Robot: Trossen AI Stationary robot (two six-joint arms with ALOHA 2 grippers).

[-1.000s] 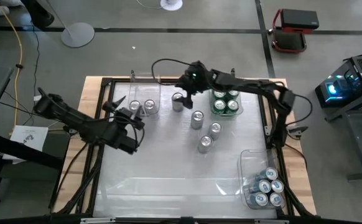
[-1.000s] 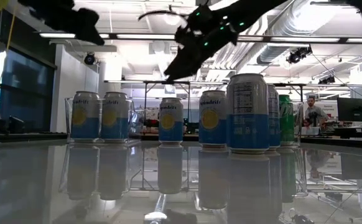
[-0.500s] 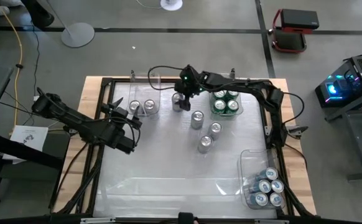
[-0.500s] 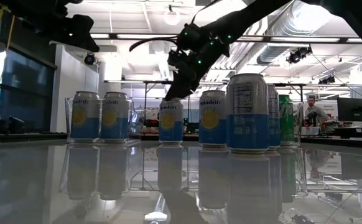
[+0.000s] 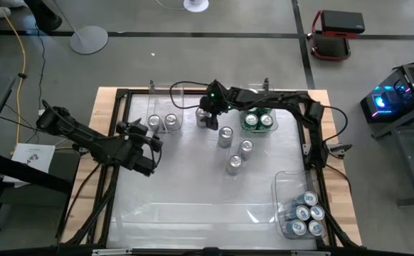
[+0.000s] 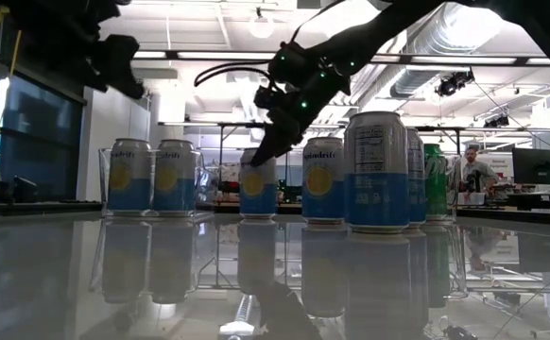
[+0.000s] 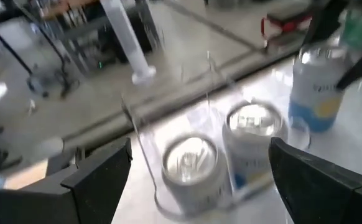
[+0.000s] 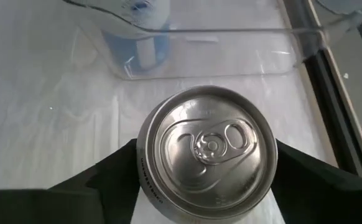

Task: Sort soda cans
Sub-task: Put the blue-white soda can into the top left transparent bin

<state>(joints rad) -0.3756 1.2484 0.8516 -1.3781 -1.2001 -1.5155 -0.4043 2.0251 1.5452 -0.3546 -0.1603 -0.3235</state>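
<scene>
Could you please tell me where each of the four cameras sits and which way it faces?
High view: overhead, straight down; both arms, table.
Low view: tabletop height, looking level; blue can under the right gripper.
Left wrist view: past the open left gripper at two cans in a clear bin.
Right wrist view: down on that blue can's top, fingers either side.
Shared: that can.

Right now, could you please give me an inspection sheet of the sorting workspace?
Surface: glossy white table in a wooden frame.
Job's things: two cans in the left bin; green cans in the far bin; cans in the near right bin; three loose cans mid-table.
Clutter: nothing seen.
Grippers: right gripper has its jaws either side of a blue can, contact unclear; left gripper open, facing the left bin.
Cables: black cable looping over the right arm.
Surroundings: red case on the floor; a person behind.
</scene>
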